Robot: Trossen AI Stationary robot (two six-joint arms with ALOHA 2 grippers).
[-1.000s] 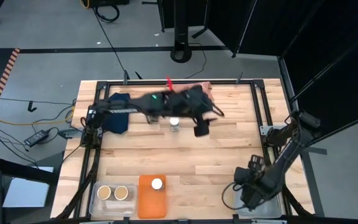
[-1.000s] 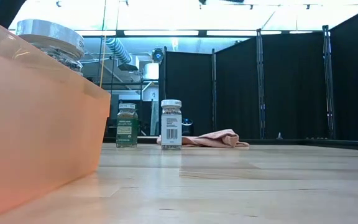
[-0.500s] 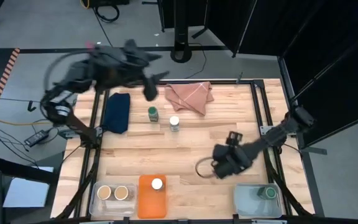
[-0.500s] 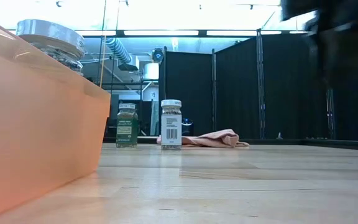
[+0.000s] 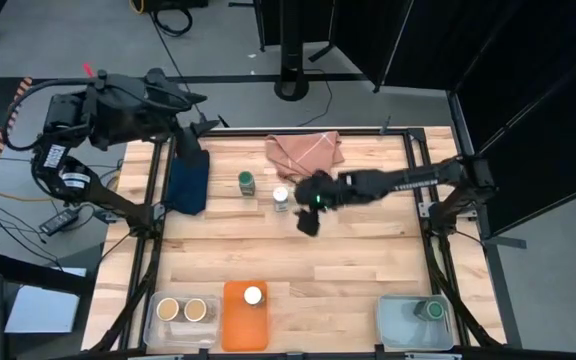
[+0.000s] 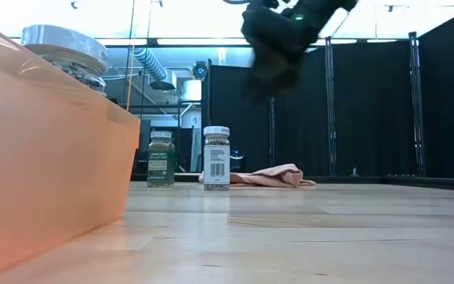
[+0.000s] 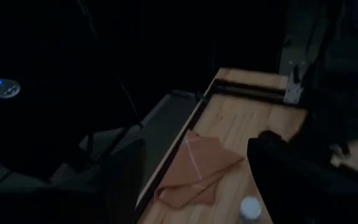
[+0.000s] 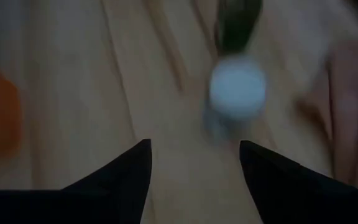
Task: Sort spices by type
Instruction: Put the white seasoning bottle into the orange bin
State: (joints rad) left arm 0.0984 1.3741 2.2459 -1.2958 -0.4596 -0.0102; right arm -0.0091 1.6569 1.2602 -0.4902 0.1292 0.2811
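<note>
High view: wooden table (image 5: 348,270) with both arms, ordered here from largest item to smallest. The left arm is folded back beyond the table's far-left corner, its left gripper (image 5: 200,126) above the far end of the dark blue cloth (image 5: 187,182); its fingers are partly open. The right arm reaches in from the right edge toward the table's middle, and the right gripper (image 5: 308,222) hangs just right of the white-lidded jar (image 5: 281,199), fingers partly open and holding nothing (the right wrist view shows the white lid between and beyond the two dark fingers). A pink folded cloth (image 5: 305,153) lies at the far edge, right of the dark blue cloth.

Along the near edge stand three bins. The clear bin (image 5: 153,322) at near left holds two tan-lidded jars (image 5: 184,310) side by side. The orange bin (image 5: 232,320) just right of it holds a second white-lidded jar (image 5: 253,295). The blue-grey bin at near right (image 5: 393,322) holds one green-lidded jar (image 5: 433,310). A second green-lidded jar (image 5: 246,182) stands on the bare table, just left of the white-lidded jar and near the pink cloth.
</note>
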